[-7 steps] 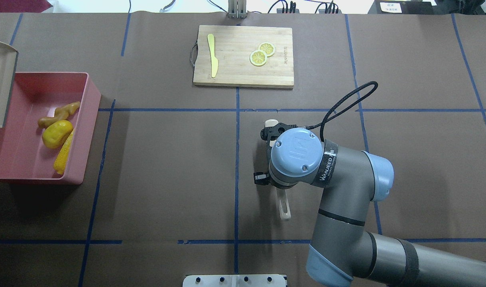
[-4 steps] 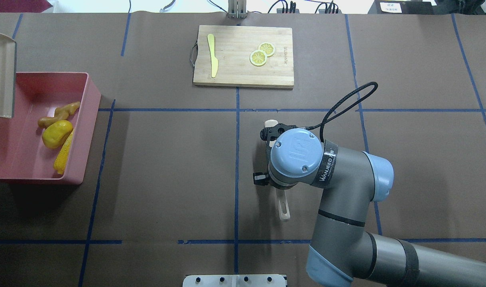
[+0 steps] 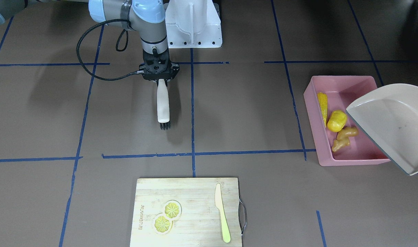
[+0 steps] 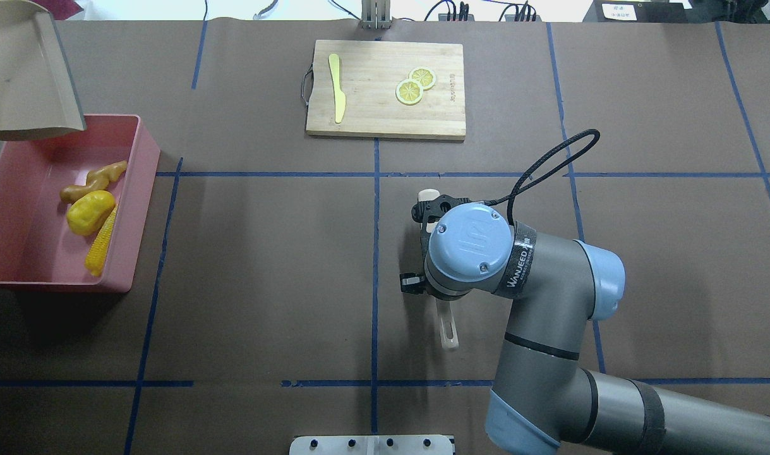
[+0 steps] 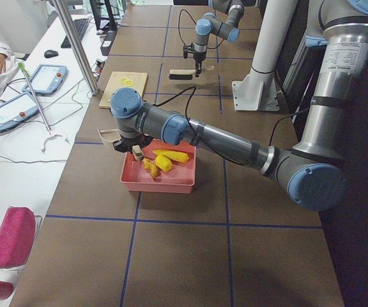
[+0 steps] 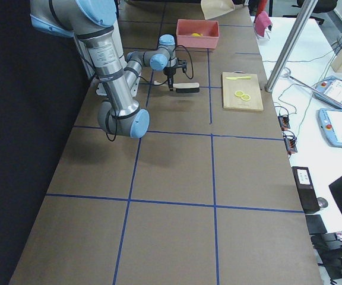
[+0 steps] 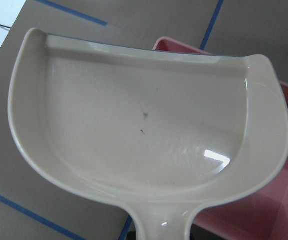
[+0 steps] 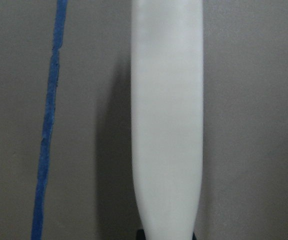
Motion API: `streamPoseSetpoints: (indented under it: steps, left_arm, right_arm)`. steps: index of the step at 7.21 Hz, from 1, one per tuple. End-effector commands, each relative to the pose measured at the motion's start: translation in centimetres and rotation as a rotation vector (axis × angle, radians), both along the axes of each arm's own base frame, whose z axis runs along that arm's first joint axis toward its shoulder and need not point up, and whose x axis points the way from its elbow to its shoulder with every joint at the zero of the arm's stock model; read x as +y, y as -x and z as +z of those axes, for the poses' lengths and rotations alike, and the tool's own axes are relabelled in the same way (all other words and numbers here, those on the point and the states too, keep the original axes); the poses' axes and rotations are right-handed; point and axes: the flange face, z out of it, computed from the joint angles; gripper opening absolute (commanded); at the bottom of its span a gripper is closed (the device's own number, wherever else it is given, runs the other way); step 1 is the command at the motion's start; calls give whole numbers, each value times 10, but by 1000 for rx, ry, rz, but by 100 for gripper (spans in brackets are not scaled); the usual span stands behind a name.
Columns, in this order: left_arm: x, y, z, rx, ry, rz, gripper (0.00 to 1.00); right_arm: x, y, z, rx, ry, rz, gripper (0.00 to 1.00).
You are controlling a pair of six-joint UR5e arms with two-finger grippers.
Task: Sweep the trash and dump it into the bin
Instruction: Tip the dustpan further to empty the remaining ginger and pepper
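A: Front-facing view first. Where is the trash?
B: All in the pink bin (image 3: 311,130) at three o'clock. The corn cob (image 3: 322,108), yellow lump (image 3: 336,121) and ginger root (image 3: 345,137) lie close together on its floor. The beige dustpan (image 3: 394,127) hangs tilted over the bin's outer side. At eleven o'clock the right gripper (image 3: 159,79) has its jaws pinching the white brush (image 3: 163,104) by the handle, bristles toward six.

A: Overhead?
B: Bin at nine o'clock with the three pieces inside, dustpan at ten, overlapping the bin's far corner. No trash shows on the table (image 4: 264,253). The cutting board (image 4: 385,117) at twelve carries the lemon slices (image 4: 415,86) and knife (image 4: 338,88), which are no part of the job.

A: The side views?
B: From the left end, the left gripper (image 5: 130,147) sits at the dustpan's handle above the bin. Its jaws are closed on the handle. From the right end, the brush is low by the table, well apart from the bin.

A: Wrist cameras?
B: Left wrist: the pan's bare inside, with the bin showing past it at three o'clock. Right wrist: only the brush handle over the table.

A: Which step, then?
B: I'd judge the dump is done. The next move calls for levelling the pan, carrying it clear of the bin and setting both tools down.
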Motion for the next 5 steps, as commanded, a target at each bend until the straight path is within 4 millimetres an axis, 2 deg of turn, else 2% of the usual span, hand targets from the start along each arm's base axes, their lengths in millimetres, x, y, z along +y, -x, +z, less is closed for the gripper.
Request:
streamPoseSetpoints:
  steps: [1, 3, 4, 5]
  left_arm:
    - [9, -27, -40, 82, -3, 10, 0]
    - [26, -106, -75, 108, 2, 110, 0]
    - [33, -148, -84, 122, -53, 185, 0]
    - [42, -180, -87, 130, -83, 245, 0]
  right_arm:
    - [0, -1, -2, -4, -1, -1, 0]
    - [1, 0, -3, -5, 0, -1, 0]
    - [1, 0, -2, -4, -1, -2, 0]
    - [0, -1, -2, -4, -1, -1, 0]
